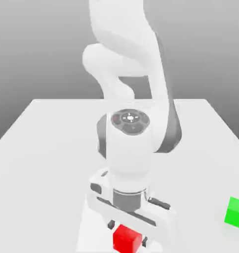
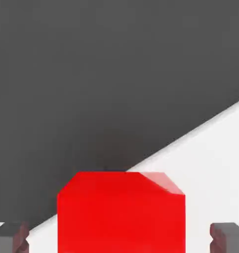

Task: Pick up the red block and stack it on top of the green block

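One arm, one claw (image 1: 127, 233), two blocks, one red and one green, on a white table (image 1: 42, 148).
Claw pointing down at the near table edge, straddling the red block (image 1: 127, 239). Block sitting square between the two fingers (image 2: 13, 239), one finger on each side. Jaws set wide open, not clamped: a sliver of white table visible on both sides in the hand view. Red block flat on the table. Green block (image 1: 236, 211) well apart, off to the exterior view's right, untouched.
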Motion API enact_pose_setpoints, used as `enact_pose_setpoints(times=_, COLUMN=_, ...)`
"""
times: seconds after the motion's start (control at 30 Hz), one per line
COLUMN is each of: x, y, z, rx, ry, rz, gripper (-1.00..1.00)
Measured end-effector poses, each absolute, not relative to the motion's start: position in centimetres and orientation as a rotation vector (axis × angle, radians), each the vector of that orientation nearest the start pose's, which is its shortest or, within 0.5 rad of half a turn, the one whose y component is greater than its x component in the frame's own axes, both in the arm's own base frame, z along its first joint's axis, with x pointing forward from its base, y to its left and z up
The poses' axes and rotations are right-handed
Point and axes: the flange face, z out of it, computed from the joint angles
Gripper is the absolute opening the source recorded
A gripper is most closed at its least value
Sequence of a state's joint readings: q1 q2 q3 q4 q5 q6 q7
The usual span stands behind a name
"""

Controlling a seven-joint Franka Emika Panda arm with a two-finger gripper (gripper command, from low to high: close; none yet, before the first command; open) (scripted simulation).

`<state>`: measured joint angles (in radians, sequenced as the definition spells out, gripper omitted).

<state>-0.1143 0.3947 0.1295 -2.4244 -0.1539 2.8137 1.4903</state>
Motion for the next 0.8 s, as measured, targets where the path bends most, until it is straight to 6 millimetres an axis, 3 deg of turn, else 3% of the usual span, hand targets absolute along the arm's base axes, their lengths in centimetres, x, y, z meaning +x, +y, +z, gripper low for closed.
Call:
enact_pose_setpoints(times=0.17, x=48.5, y=1.9, z=14.9, rx=-2.461, ry=1.949, rz=-0.003, gripper=-1.00)
enact_pose_setpoints(times=0.33, x=48.5, y=2.6, z=20.4, rx=-2.471, ry=1.937, rz=-0.001, gripper=-1.00)
enact_pose_setpoints(times=0.5, x=46.8, y=14.8, z=22.5, rx=-2.634, ry=1.706, rz=0.004, gripper=-1.00)
enact_pose_setpoints(times=0.67, x=41.5, y=27.4, z=24.1, rx=-2.790, ry=1.437, rz=0.002, gripper=-1.00)
enact_pose_setpoints(times=0.73, x=39.9, y=30.3, z=22.8, rx=-2.823, ry=1.371, rz=-0.001, gripper=-1.00)
enact_pose_setpoints(times=0.8, x=39.5, y=31.1, z=20.4, rx=-2.831, ry=1.354, rz=-0.002, gripper=-1.00)
